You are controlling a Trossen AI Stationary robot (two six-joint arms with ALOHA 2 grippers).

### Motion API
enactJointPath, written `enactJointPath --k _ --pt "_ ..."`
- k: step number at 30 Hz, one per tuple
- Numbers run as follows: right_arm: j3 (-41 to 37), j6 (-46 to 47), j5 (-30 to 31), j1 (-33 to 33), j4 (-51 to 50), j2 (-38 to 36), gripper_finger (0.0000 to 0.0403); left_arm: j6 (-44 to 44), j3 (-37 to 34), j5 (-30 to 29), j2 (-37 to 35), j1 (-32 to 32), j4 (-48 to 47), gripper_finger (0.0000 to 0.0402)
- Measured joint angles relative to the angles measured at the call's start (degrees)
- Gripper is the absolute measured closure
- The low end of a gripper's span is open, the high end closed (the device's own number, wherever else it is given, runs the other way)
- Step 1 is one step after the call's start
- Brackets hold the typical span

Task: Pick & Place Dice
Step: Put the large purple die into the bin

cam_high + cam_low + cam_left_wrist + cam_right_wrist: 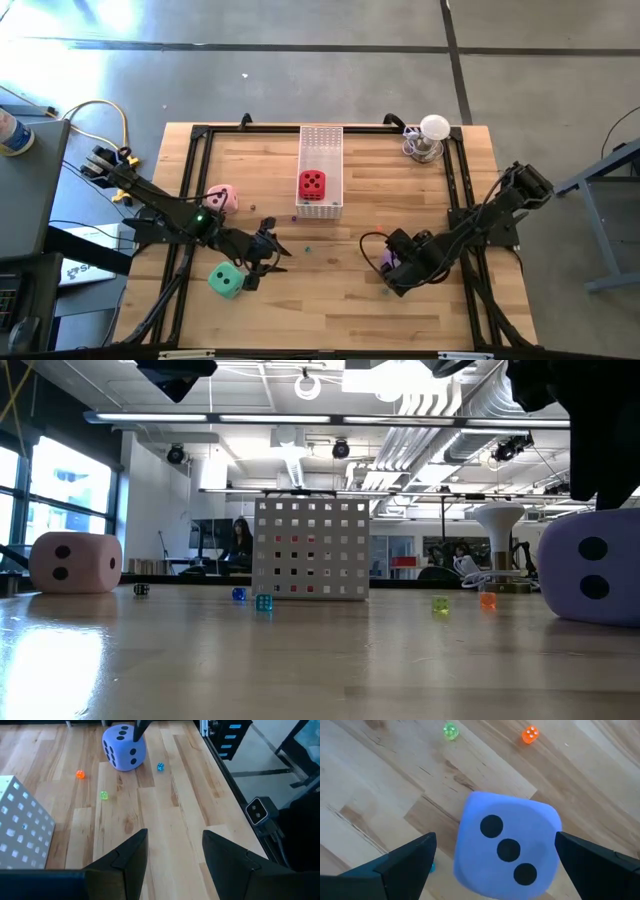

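Straddling purple die (507, 851) with right gripper (495, 865), jaws wide and empty; lower squarely before closing; left gripper (172, 865) open, idle near green die (227, 280).

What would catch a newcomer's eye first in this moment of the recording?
Probably the purple die, filling the right wrist view with three pips up, framed by the open right gripper poised around it near the table's right front. Next, the red die already sitting in the white perforated tray at the table's back centre. The open left gripper hovers beside the green die, with the pink die farther back.
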Motion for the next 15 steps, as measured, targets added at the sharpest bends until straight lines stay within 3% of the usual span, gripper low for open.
enactJointPath --k 15 --pt "-0.5 2.2 -0.1 0.4 -3.3 0.0 0.0003 0.0 0.0 0.0 0.0 0.0 0.0 0.0221"
